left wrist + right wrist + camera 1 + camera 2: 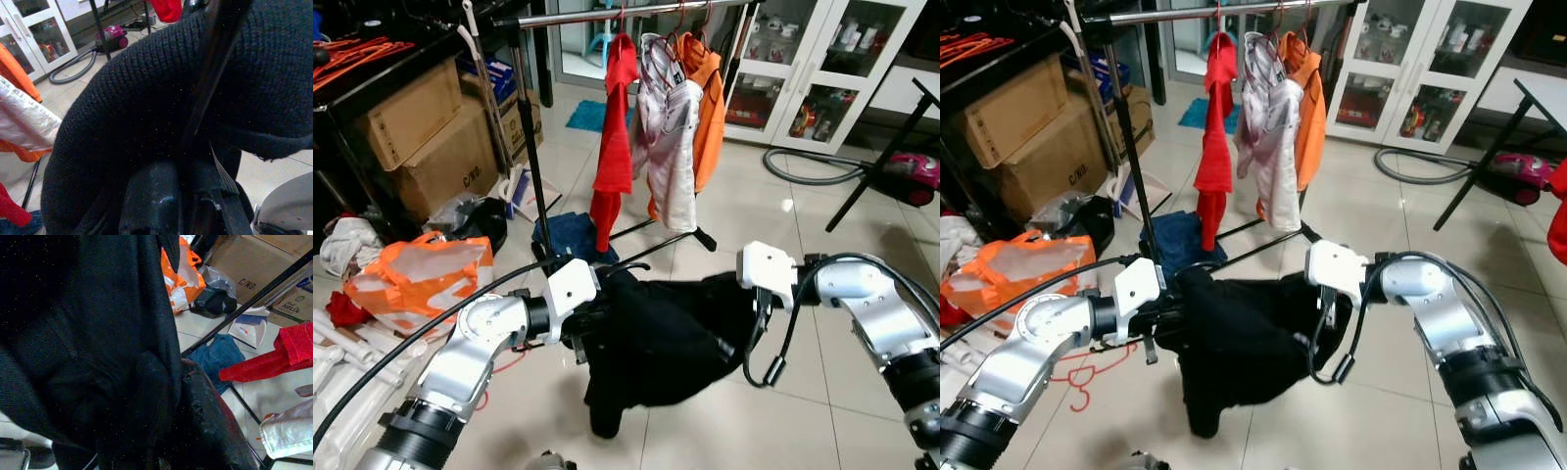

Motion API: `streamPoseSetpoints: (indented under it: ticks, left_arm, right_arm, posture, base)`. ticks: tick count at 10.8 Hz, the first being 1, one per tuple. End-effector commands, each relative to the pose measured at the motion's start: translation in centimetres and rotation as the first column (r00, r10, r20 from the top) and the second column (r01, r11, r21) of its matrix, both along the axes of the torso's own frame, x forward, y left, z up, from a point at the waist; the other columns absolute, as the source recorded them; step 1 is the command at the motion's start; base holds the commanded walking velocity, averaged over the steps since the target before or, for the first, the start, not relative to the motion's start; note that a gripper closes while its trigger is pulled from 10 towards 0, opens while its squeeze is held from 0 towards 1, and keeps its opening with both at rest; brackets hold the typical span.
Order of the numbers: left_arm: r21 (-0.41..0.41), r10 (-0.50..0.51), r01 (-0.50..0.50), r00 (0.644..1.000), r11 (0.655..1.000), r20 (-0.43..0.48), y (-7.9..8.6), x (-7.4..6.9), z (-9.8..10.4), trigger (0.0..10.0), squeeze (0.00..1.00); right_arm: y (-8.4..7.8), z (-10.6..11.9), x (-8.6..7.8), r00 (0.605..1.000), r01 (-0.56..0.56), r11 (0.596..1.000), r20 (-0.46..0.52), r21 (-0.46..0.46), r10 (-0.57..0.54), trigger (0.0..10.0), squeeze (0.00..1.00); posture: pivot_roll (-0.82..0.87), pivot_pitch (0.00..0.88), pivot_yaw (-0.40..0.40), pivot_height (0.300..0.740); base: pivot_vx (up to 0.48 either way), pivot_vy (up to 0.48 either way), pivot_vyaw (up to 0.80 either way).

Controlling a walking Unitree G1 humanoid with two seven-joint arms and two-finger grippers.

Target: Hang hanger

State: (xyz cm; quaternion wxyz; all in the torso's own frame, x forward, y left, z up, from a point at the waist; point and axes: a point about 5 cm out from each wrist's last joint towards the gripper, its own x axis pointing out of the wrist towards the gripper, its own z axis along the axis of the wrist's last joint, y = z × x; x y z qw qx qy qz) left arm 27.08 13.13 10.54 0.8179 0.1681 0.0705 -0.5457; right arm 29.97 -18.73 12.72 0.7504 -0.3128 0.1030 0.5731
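Note:
A black knit sweater (656, 343) hangs stretched between my two grippers, low in front of me. My left gripper (585, 328) is buried in its left edge, shut on a thin black hanger bar (210, 73) that runs through the knit. On the right side of the sweater, my right gripper (1327, 313) is shut on the cloth, with its fingers (205, 426) pressed into the fabric. Beyond stands a clothes rack with a metal rail (607, 14). A red garment (615, 147), a white one (671, 147) and an orange one (710, 108) hang from the rail.
Cardboard boxes (421, 127) and an orange bag (421, 269) lie on my left. A blue cloth (573, 233) sits at the rack's foot and a red hanger (1087, 377) on the floor. A glass cabinet (822, 69), a vacuum (915, 171) and a black stand leg (891, 147) are on my right.

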Motion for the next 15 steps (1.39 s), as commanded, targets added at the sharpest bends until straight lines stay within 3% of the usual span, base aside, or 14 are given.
streamPoseSetpoints:
  ticks: [1, 3, 4, 5, 8, 10, 13, 15]
  left_arm:
    - [-0.017, -0.005, 0.006, 0.999, 1.000, 0.052, 0.0, 0.5, 1.1, 10.0, 0.00]
    - [-0.014, 0.022, -0.021, 0.999, 1.000, 0.042, 0.2, 0.8, 1.0, 10.0, 0.00]
    - [-0.006, 0.038, -0.038, 0.999, 0.999, 0.035, 0.3, 1.2, 1.2, 10.0, 0.00]
    - [-0.007, 0.025, -0.025, 0.999, 1.000, 0.027, 0.3, 1.1, 1.2, 10.0, 1.00]
    - [-0.001, -0.066, 0.066, 0.997, 0.998, -0.046, 1.1, 0.0, 1.4, 10.0, 1.00]
    - [0.044, -0.140, 0.146, 0.982, 0.988, -0.128, 3.2, -1.2, 1.9, 10.0, 1.00]
    - [0.075, -0.127, 0.143, 0.974, 0.987, -0.190, 5.2, -2.3, 2.0, 10.0, 1.00]
    - [0.064, -0.076, 0.089, 0.980, 0.994, -0.185, 6.0, -2.3, 2.2, 10.0, 1.00]
  right_arm:
    - [-1.2, -0.3, -0.4, 1.000, 0.018, 0.999, -0.016, -0.046, -0.019, 0.0, 0.00]
    - [-1.1, -0.5, -0.6, 0.999, 0.028, 0.999, -0.017, -0.022, -0.028, 0.0, 0.00]
    - [-0.8, -0.3, -0.4, 0.997, 0.078, 0.996, -0.018, 0.049, -0.078, 0.0, 0.00]
    - [-0.8, -0.4, -0.5, 0.996, 0.084, 0.995, -0.022, 0.053, -0.083, 0.0, 0.00]
    - [-1.2, -0.6, -0.5, 0.996, 0.090, 0.995, -0.027, 0.040, -0.089, 0.0, 0.00]
    - [-1.3, -0.3, 0.0, 0.993, 0.112, 0.992, 0.017, 0.051, -0.113, 0.0, 0.00]
    - [-1.9, -0.1, 0.8, 0.974, 0.223, 0.966, 0.022, 0.132, -0.227, 0.0, 0.00]
    - [-2.4, 0.3, 1.3, 0.958, 0.279, 0.942, 0.012, 0.188, -0.286, 0.0, 0.00]
  posture:
    - [-0.04, 0.000, -0.036, 0.740]
    - [-0.05, 0.000, -0.033, 0.740]
    - [-0.05, 0.000, -0.030, 0.740]
    - [-0.05, 0.000, -0.028, 0.740]
    - [-0.05, 0.000, -0.028, 0.740]
    - [-0.03, 0.000, -0.033, 0.740]
    - [-0.03, 0.006, -0.040, 0.740]
    - [-0.03, 0.010, -0.042, 0.740]
  base:
    - [0.000, 0.000, 0.00]
    - [0.000, 0.000, 0.00]
    - [0.000, 0.000, 0.00]
    - [0.000, 0.000, 0.00]
    - [0.000, 0.000, 0.00]
    - [0.000, 0.000, 0.00]
    - [0.000, 0.000, 0.00]
    - [0.000, 0.000, 0.00]
